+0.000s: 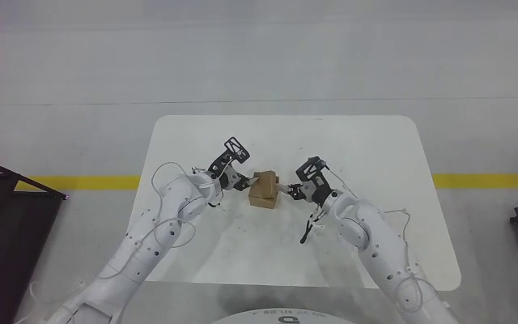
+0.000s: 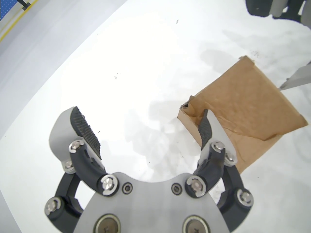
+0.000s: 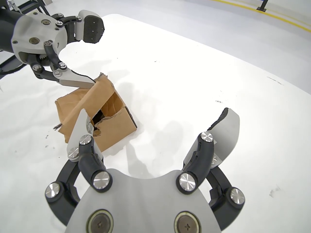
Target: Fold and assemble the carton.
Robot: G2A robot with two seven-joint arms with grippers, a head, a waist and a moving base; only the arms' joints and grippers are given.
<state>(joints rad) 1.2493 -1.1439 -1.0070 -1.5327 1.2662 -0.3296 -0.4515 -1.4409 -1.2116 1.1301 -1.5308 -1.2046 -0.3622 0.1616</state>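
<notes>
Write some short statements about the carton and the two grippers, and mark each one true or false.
1. The carton stands on the white table. True.
2. The left gripper is shut on the carton. False: it is open, with one finger at the carton's edge.
3. The carton is fully closed. False: its flaps leave a gap.
4. The right gripper is open. True.

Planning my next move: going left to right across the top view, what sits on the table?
Left gripper, open, touching the box → cardboard box, top not yet closed → right gripper, open, at the box's other side.
</notes>
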